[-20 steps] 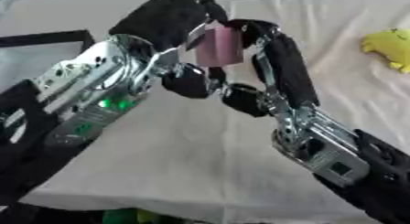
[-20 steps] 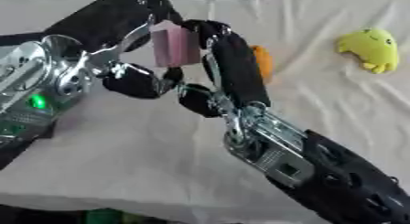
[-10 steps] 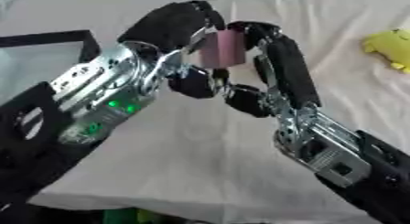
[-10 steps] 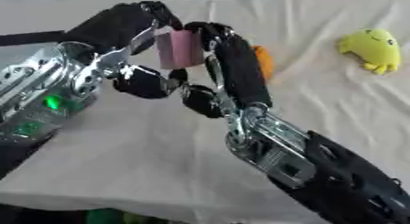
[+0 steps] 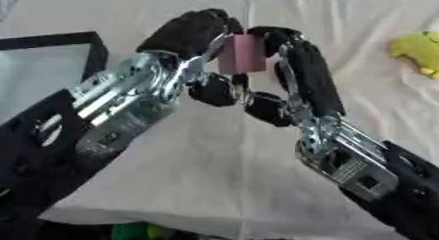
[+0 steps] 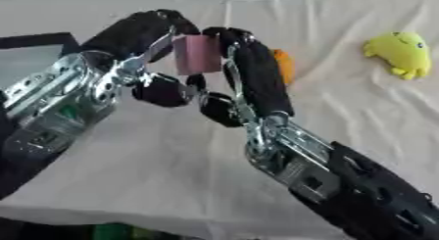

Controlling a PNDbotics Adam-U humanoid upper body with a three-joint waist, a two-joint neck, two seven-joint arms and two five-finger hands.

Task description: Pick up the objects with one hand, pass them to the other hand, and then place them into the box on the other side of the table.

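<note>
Stage: mid-handover — the pink block (image 5: 241, 54) is up in the air above the middle of the bench (image 5: 214, 185), between the two hands.
Left hand (image 5: 195, 32): fingers curled round the block's left side, grasping it.
Right hand (image 5: 300, 67): fingers curled against the block's right side, also on it; which hand is giving and which receiving I cannot tell.
Done: the pick-up, judging by the block being off the bench.
Left: one hand must let go, then the block goes into a box.
Box (image 5: 94, 43): a dark-rimmed one at the left edge — probably the target.
Around: a yellow soft toy (image 6: 399, 53) at far right, an orange thing (image 6: 283, 66) half hidden behind the right hand.
In the way: nothing obvious between the hands and the box.
</note>
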